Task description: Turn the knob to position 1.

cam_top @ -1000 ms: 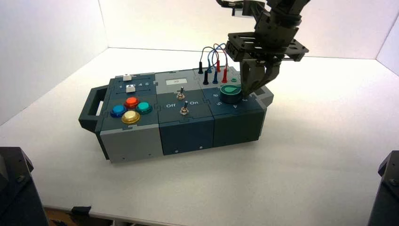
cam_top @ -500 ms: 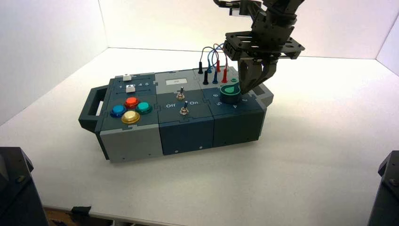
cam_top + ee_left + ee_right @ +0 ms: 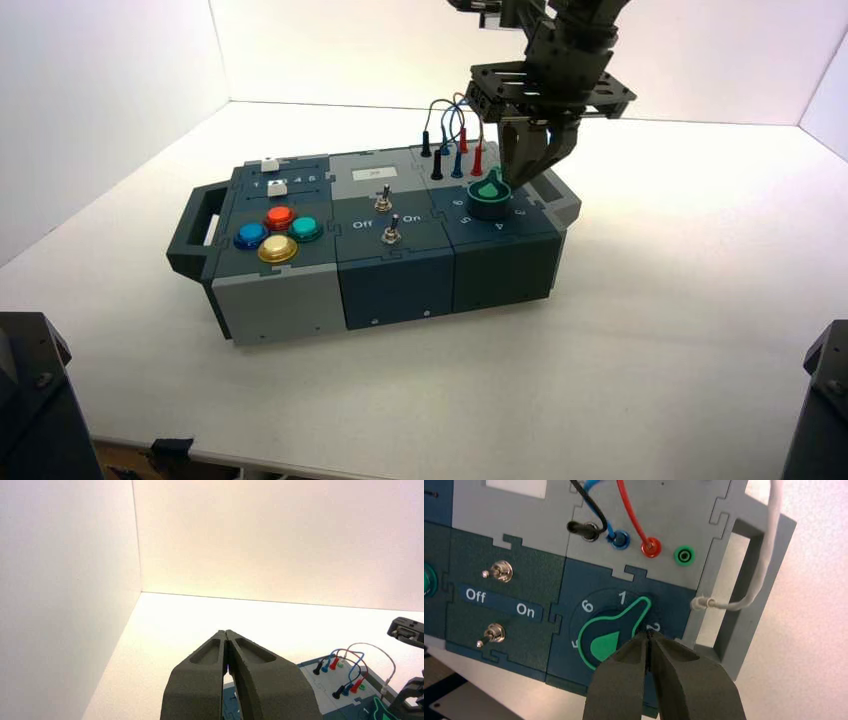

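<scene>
The knob (image 3: 611, 635) is dark with a green teardrop pointer and sits on the box's right-hand dark panel (image 3: 489, 197). In the right wrist view its pointer tip lies between the digits 1 and 2. My right gripper (image 3: 649, 636) is shut and empty. Its tips stand at the knob's rim beside the pointer, next to the digit 2. In the high view it (image 3: 523, 178) hangs just right of and behind the knob. My left gripper (image 3: 226, 633) is shut and empty, parked far from the box.
The box (image 3: 290, 300) also bears two toggle switches (image 3: 499, 571) marked Off and On, several coloured push buttons (image 3: 277, 232), and plugged wires (image 3: 455, 135) right behind the knob. A white cable (image 3: 769, 560) passes the box's right handle (image 3: 751, 590).
My right gripper has moved left and back along the knob's right side. The knob's pointer has swung from pointing right to pointing toward the back.
</scene>
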Controlling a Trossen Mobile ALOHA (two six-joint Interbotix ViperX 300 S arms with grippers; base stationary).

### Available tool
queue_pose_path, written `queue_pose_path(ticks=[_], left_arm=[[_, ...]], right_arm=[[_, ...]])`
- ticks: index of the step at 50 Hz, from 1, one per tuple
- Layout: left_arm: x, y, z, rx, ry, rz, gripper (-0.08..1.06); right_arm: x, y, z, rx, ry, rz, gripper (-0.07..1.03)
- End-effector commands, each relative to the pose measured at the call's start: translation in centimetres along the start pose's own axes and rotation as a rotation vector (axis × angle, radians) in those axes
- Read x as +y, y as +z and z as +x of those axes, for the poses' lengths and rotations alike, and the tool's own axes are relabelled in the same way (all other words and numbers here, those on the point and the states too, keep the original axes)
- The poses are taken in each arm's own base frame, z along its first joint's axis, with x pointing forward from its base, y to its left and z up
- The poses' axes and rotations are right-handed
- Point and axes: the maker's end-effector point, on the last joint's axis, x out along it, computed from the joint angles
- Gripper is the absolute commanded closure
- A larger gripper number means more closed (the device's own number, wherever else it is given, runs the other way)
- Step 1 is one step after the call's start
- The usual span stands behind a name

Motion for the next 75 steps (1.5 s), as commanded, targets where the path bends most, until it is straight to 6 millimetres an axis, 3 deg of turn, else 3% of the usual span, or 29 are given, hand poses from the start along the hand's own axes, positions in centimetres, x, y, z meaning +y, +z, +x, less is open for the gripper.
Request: queue_pose_path(ticks=[1, 75], left_arm=[[-0.1, 0.7, 0.0, -0.012, -0.001, 0.003, 1.01], [0.0, 0.7, 0.1, -0.011, -0.001, 0.003, 1.01]], right_arm=[[0.6, 1.8, -0.8, -0.049, 0.01, -0.008, 0.98], [0.8, 3.2, -0.8, -0.058, 0.008, -0.019, 0.98]])
